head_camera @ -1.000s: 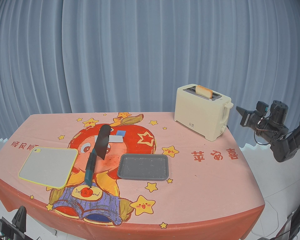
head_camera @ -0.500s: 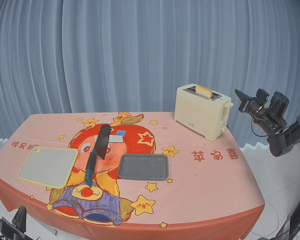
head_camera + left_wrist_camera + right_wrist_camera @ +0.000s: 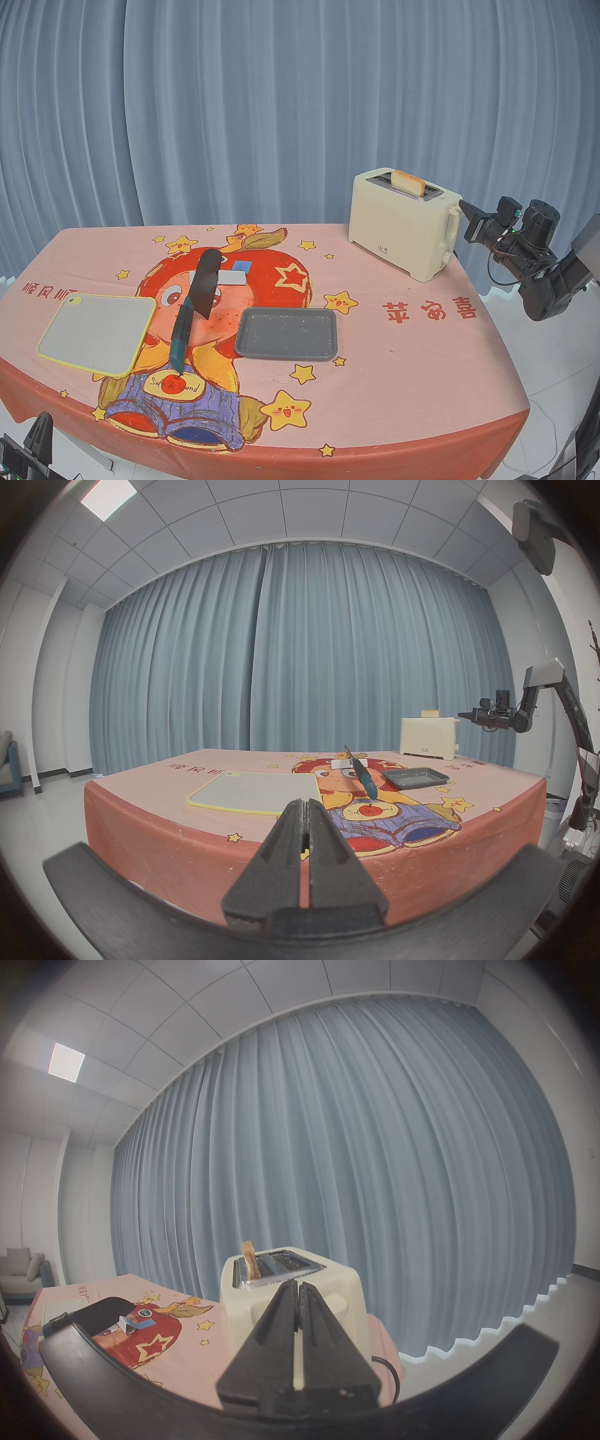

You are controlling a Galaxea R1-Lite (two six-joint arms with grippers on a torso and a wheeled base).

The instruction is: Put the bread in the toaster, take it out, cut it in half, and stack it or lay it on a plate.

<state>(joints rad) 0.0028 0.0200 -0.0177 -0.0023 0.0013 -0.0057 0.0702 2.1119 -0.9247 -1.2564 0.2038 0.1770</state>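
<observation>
Right gripper, pinched together and empty, hovers beside the toaster at the far right corner of the table, bread upright in its slot, and a glancing press could slip off the lever and shove it.

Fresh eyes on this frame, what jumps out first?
The cream toaster at the far right corner of the table, with a browned bread slice standing up out of its slot. The right gripper, shut, hangs just beside the toaster's lever end. Mid-table, a dark-bladed knife lies between the cutting board and the grey tray.
</observation>
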